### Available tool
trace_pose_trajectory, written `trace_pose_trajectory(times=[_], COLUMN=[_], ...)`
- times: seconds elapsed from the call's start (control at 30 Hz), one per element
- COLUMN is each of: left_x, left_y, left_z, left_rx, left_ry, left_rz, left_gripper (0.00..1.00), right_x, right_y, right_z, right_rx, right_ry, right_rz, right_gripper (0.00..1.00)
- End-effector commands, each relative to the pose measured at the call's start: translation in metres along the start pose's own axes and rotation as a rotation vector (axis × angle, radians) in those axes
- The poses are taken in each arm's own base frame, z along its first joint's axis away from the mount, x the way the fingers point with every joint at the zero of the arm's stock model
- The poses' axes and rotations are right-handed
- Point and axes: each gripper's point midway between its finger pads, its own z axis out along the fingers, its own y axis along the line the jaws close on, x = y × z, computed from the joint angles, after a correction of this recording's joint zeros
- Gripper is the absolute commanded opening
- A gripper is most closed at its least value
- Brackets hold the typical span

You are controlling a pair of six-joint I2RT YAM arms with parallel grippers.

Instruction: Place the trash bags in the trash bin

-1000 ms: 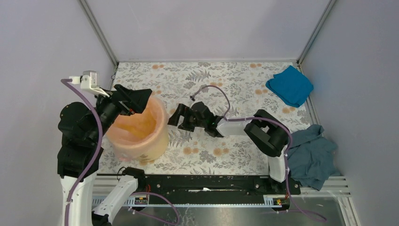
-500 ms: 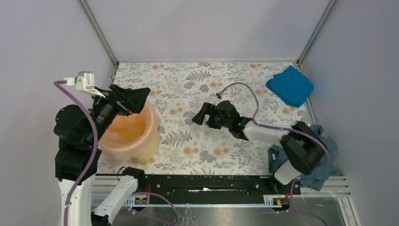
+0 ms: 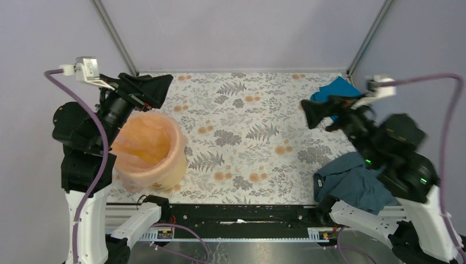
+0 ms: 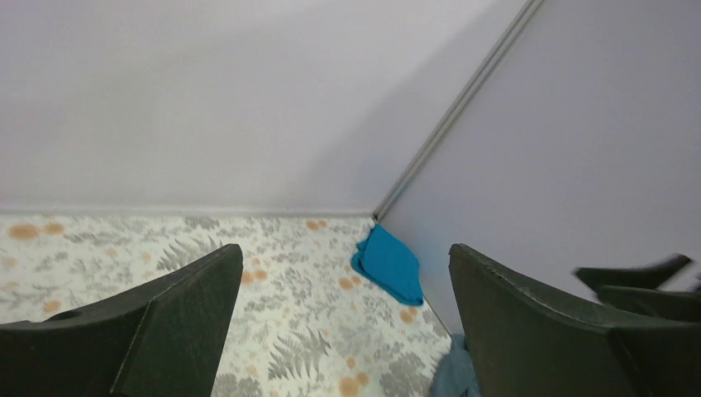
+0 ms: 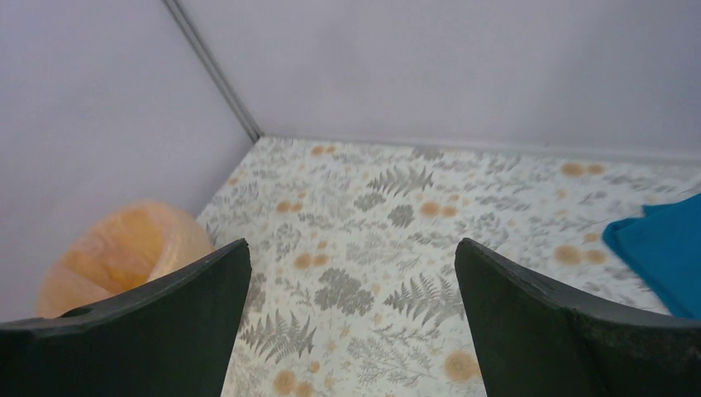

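Note:
The yellow-orange trash bin (image 3: 176, 164) stands at the table's left front. A pale pink trash bag (image 3: 124, 158) lines it, its film draped over the rim and down the outside. My left gripper (image 3: 159, 91) hangs open above and behind the bin, touching nothing; in the left wrist view the left gripper (image 4: 344, 248) has only the table, walls and blue cloth in view between its fingers. My right gripper (image 3: 309, 114) is raised at the far right, open and empty. The right wrist view looks past the right gripper (image 5: 353, 244) at the trash bin (image 5: 124, 248).
A bright blue folded cloth (image 3: 338, 93) lies in the back right corner, partly behind the right gripper. A dark teal cloth (image 3: 354, 184) is crumpled at the right front beside the right arm's base. Grey walls close in the table on three sides.
The right arm has swung from beside the bin across the table to the far right and risen. The left gripper has lifted up and back off the bin's rim. Both stayed open.

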Motion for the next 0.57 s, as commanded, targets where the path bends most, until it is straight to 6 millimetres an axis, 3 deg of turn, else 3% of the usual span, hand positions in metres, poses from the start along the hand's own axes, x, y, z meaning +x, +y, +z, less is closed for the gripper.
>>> trace_pose_trajectory(times=[0.0,0.1,0.2,0.4,0.53], left_x=[-0.056,-0.061,-0.06,-0.059,-0.06], left_y=[-0.024,-0.027,-0.029,-0.03,-0.031], left_z=[-0.029,-0.036,-0.035,-0.037,-0.039], left_rx=[0.007,0.007,0.017,0.016,0.01], left_ry=[-0.195,-0.223,-0.209,-0.2,-0.193], left_rz=[0.105,0.096,0.09,0.081,0.083], left_gripper=[0.99,0.99,0.99,0.99,0.99], right_x=[-0.028,-0.06,-0.075,-0.074,-0.067], right_y=[-0.031,-0.035,-0.037,-0.042,-0.019], right_z=[-0.051,-0.076,-0.087,-0.095,-0.088], right_rx=[0.074,0.066,0.069,0.07,-0.045], right_ry=[-0.04,-0.136,-0.171,-0.217,-0.176], right_rz=[-0.102,-0.091,-0.091,-0.066,-0.064], right_gripper=[1.0,1.0,1.0,1.0,0.99])
